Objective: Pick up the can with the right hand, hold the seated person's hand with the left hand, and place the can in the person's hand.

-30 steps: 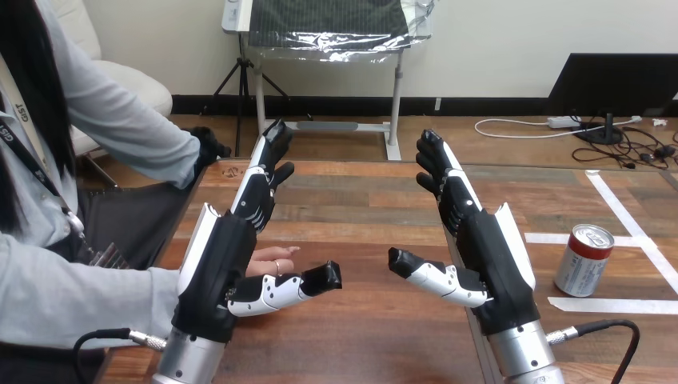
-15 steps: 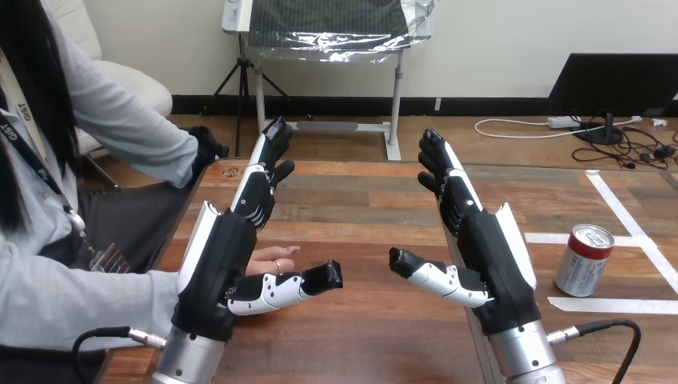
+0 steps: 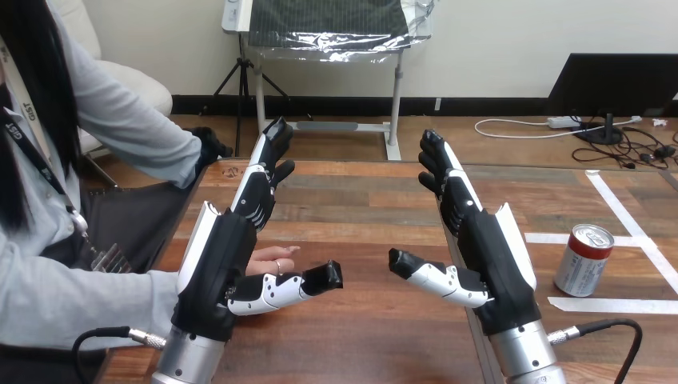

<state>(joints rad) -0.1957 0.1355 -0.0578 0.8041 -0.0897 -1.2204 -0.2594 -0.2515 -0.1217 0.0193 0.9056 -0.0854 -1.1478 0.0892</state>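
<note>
Your left robot hand (image 3: 217, 268) stands on edge above the desk (image 3: 360, 210). Its fingers are straight and stretched away from you, and its thumb juts sideways toward the other hand. Nothing is clasped in it.

Your right robot hand (image 3: 494, 254) mirrors that pose. It is also on edge with its fingers spread straight ahead, and its thumb points inward at the left thumb. The two thumb tips are apart, with bare wood between them.

The can (image 3: 584, 260) stands upright on the desk, out to the outer side of your right robot hand. It is level with the palm's heel and clearly apart from the hand, with no finger on it. It is a small drink can with a silver body, a broad red band round the upper part and a silver top whose pull tab faces up. It sits among strips of white tape (image 3: 633, 226) stuck to the wood: one strip runs behind it and one lies just in front.

The person's hand (image 3: 270, 260) lies low on the desk beside your left robot hand. It is on the palm's inner side, just beyond the thumb, with its fingertips pointing toward your right robot hand. You cannot tell whether it touches the robot palm, and no robot finger curls around it.
</note>
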